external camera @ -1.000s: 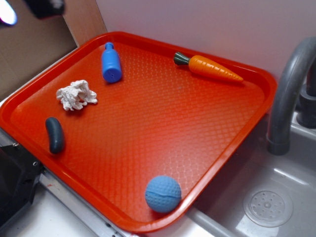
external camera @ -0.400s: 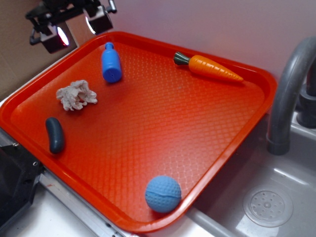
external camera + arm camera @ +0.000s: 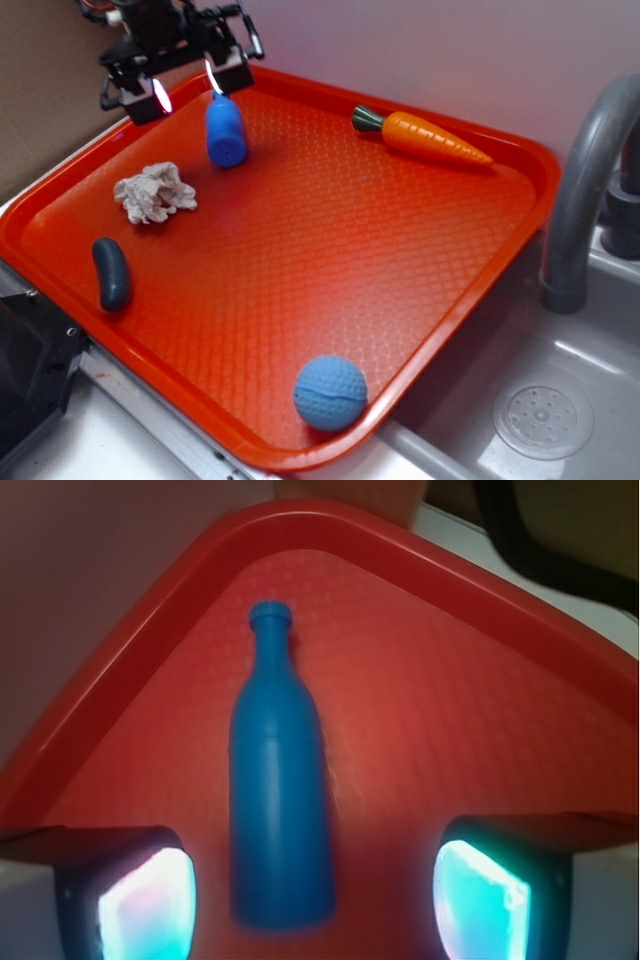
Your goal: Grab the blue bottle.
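Red tray [image 3: 520, 170] with blue bottle [image 3: 278, 780], perhaps flat.

A pale, plain wall [image 3: 420, 50] rises just behind the hand and runs off to its right, lit evenly with a faint violet cast. To the hand's left stands a brown board panel [image 3: 40, 110], darker than the wall. Well to the right and nearer the camera, a grey curved faucet [image 3: 585, 190] rises from a grey sink basin [image 3: 470, 380], whose round drain cover [image 3: 542, 420] sits in the floor of the basin. Far below and left of the hand, a white counter edge [image 3: 100, 440] meets a dark block [image 3: 30, 370] at the corner.
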Available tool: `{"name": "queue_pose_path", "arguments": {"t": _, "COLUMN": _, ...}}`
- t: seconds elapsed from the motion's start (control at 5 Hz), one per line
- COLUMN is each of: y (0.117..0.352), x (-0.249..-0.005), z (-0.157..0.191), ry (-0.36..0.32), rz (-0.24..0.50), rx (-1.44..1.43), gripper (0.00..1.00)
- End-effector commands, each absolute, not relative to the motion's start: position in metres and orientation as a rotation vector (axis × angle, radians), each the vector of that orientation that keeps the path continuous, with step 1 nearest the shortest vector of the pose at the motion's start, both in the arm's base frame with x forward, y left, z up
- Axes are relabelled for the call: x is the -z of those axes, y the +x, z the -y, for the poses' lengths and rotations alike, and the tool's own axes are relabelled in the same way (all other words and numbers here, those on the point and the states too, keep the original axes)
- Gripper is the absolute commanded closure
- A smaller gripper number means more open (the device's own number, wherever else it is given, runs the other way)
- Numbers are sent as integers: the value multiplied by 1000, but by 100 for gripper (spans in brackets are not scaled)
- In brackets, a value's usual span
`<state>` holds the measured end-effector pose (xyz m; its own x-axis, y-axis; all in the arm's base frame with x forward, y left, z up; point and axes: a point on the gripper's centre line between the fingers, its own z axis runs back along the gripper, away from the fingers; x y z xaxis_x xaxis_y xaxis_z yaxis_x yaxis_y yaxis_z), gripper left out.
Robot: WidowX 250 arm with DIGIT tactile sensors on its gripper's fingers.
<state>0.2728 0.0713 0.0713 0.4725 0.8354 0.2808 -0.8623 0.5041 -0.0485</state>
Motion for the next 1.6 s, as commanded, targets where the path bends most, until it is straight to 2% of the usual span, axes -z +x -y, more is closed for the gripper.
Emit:
{"name": "queue_pose_path", "arguments": {"t": 0.0, "y": 291, "x": -53, "z": -91, "ry": 110, "rz": 346, "rx": -996, "gripper": 0}}
{"name": "queue_pose_path", "arguments": {"t": 0.4, "y": 293, "x": -35, "z": -86, "ry": 146, "rz": 351, "rx": -971, "gripper": 0}}
{"name": "queue_pose_path", "arguments": {"t": 0.6, "y": 289, "x": -38, "z": -84, "ry": 142, "rz": 362, "rx": -941, "gripper": 100}}
{"name": "queue_pose_path", "arguments": {"t": 0.8, "y": 287, "x": -44, "z": -86, "ry": 142, "rz": 355, "rx": -913, "gripper": 100}}
{"name": "queue_pose_path", "arguments": {"t": 1.0, "y": 292, "x": -66, "z": -90, "ry": 138, "rz": 260, "rx": -775, "gripper": 100}}
{"name": "queue_pose_path", "arguments": {"t": 1.2, "y": 290, "x": -103, "z": -76, "ry": 113, "rz": 192, "rx": -621, "gripper": 100}}
{"name": "queue_pose_path", "arguments": {"t": 1.4, "y": 279, "x": -145, "z": -44, "ry": 31, "rz": 178, "rx": -460, "gripper": 100}}
